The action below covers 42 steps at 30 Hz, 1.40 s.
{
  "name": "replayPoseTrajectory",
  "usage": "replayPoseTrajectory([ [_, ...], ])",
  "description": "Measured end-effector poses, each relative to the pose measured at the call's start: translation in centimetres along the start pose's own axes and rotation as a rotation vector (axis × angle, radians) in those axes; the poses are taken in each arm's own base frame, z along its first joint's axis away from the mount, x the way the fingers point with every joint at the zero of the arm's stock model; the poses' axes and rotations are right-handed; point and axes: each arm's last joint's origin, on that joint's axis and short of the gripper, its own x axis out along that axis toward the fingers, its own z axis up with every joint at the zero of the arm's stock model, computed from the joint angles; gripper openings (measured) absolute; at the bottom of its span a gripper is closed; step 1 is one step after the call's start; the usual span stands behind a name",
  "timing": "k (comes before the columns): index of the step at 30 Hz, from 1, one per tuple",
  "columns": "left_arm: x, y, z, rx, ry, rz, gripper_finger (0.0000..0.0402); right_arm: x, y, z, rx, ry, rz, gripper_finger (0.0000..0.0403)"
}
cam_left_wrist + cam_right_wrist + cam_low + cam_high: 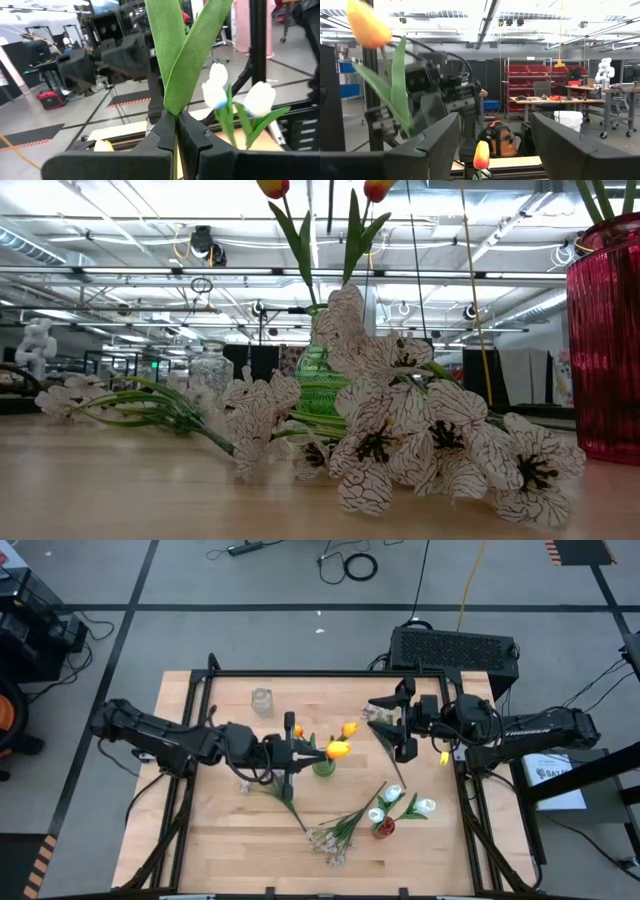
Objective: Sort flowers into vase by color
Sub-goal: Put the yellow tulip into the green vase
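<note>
The table [200, 830] is carrying three vases, and the green vase [323, 768] near its middle serves as the landmark. The left gripper [291, 752], just beside that vase, is clamping shut on the leaves of an orange tulip [339, 749], apparently holding the stem upright so it can drop in with the orange one [349, 728] already standing there. The right gripper [402, 726], beyond the vase on the far side, is hanging spread wide and empty, likely freshly clear. White tulips [425, 806] are standing in the red vase [383, 828], nearer the front; pale sprays [330, 840] are lying loose in front, unsorted, probably meant for the clear vase [262, 700] behind.
</note>
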Motion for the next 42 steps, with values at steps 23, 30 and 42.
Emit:
replayPoseTrajectory([
  [23,-0.9,-1.3,-7.3,0.153,-0.04,0.053,0.0007,0.0,0.0,-0.1,-0.016,0.006,0.001,0.024],
  [30,-0.7,-1.4,-7.5,0.157,-0.033,0.053,0.0007,0.0,0.0,-0.1,-0.016,0.006,0.001,0.024],
  [42,0.8,-1.9,-9.5,0.237,0.015,0.065,0.0007,0.0,0.0,-0.1,-0.024,0.009,0.001,0.024],
])
